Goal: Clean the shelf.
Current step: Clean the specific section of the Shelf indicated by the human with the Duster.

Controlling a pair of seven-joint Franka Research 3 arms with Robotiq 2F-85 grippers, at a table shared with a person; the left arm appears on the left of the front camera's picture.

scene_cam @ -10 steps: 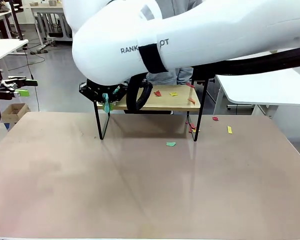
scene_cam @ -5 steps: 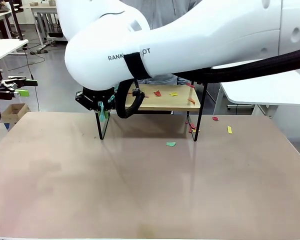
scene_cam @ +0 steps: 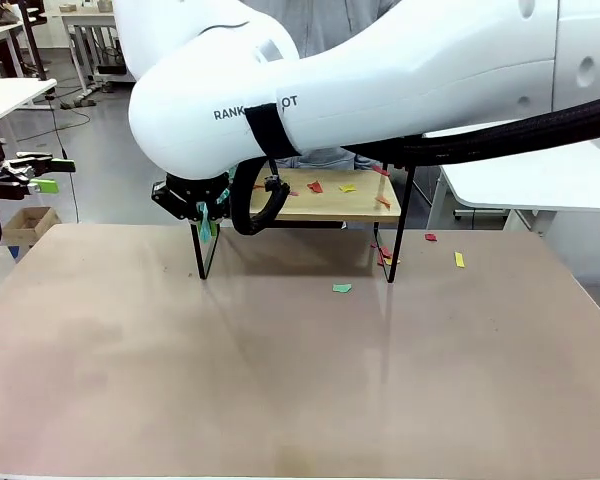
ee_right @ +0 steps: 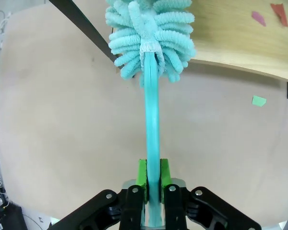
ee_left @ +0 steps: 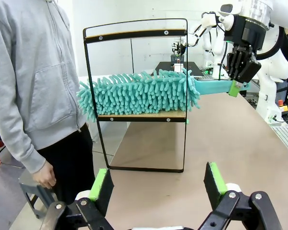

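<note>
Shelf stands on the table straight ahead of the right claw, frame legs planted. Front view shows coloured paper scraps strewn along its lower board.

Duster: the teal fluffy head lies crosswise over the lower board at the end nearest the right claw. The handle runs straight back into that claw. The scraps on the board sit off to one side of the head, clear of it.

Right claw: clamped fully down on the duster handle, green pads tight on both sides.

Left claw: jaws wide apart, nothing between them. It is parked well off the shelf's end, looking along the board.

More scraps lie on the table below and beyond the shelf. A person stands on the shelf's far side from the right claw, arm hanging.

Change: over the last second the right arm has swung a little sideways and carried the claw slightly outward along the shelf's end. In the last half of that second it hardly shifts. The scraps on the board lie where they did.

Reading: the head is placed but the sweep has removed nothing yet. Cleaning looks early. A sideways pass along the board seems due, and it may push more scraps onto the table.
</note>
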